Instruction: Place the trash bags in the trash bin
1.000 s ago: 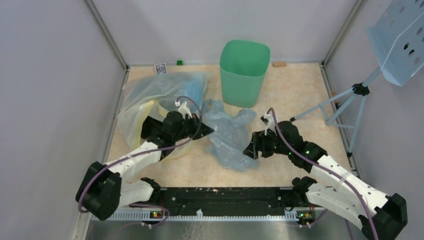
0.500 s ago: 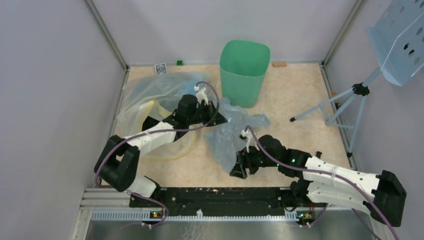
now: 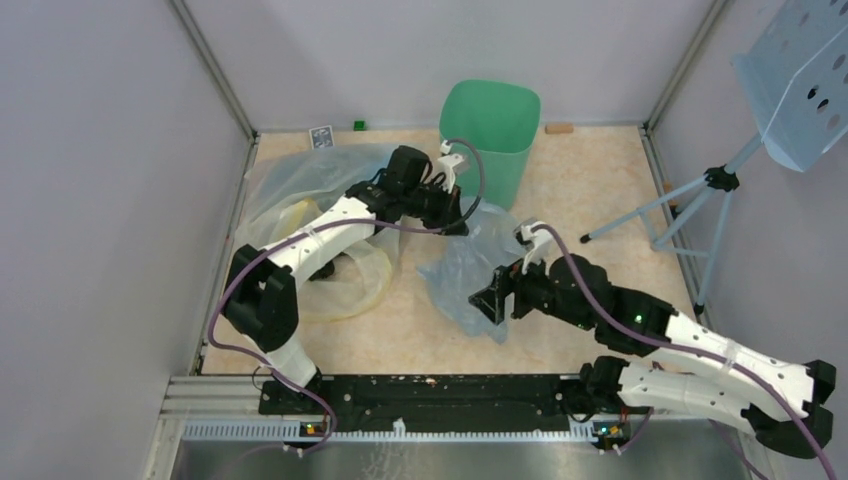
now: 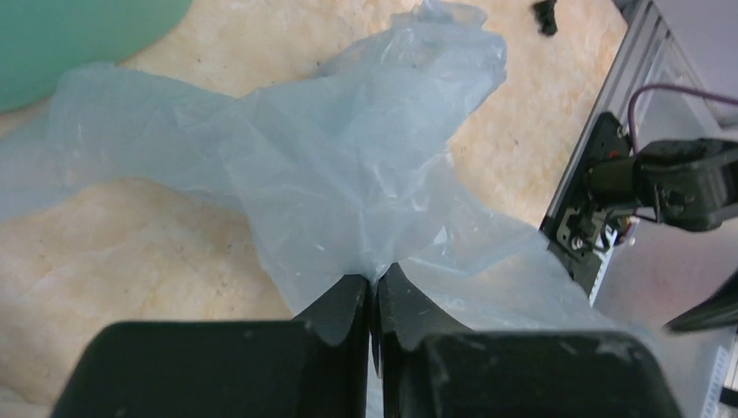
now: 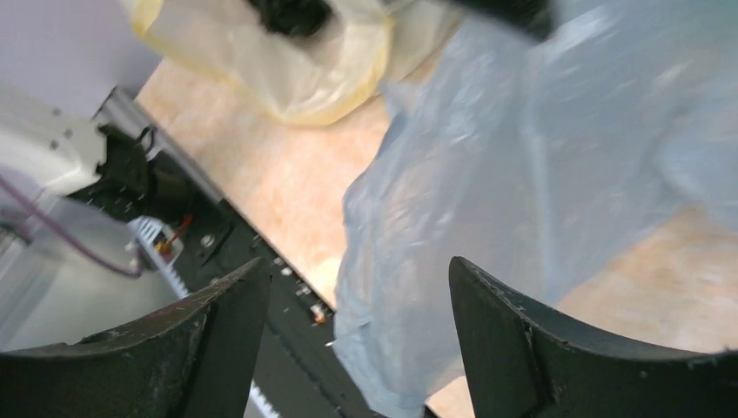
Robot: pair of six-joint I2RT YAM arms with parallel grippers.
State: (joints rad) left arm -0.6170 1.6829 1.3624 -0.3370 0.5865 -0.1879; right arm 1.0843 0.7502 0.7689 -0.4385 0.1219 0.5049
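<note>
The light-blue trash bag (image 3: 468,268) hangs from my left gripper in front of the mint-green trash bin (image 3: 490,130). My left gripper (image 3: 460,213) sits at the bin's near-left side, shut on a pinch of the bag's film (image 4: 348,165); the two jaws meet on a fold of it (image 4: 376,279). The bin (image 4: 70,35) fills that view's top-left corner. My right gripper (image 3: 488,300) is at the bag's near end, open. The bag's lower end (image 5: 487,200) hangs between its spread fingertips (image 5: 239,287), touching neither.
A bigger clear, yellow-tinted bag (image 3: 310,200) lies at the left, under my left arm. A tripod (image 3: 690,200) and a perforated panel (image 3: 800,80) stand at the right. A card (image 3: 320,135), a green cube (image 3: 358,125) and a wood block (image 3: 559,128) line the back wall.
My left gripper has travelled right and away towards the bin, dragging the bag's top with it. My right gripper has risen at the bag's near end.
</note>
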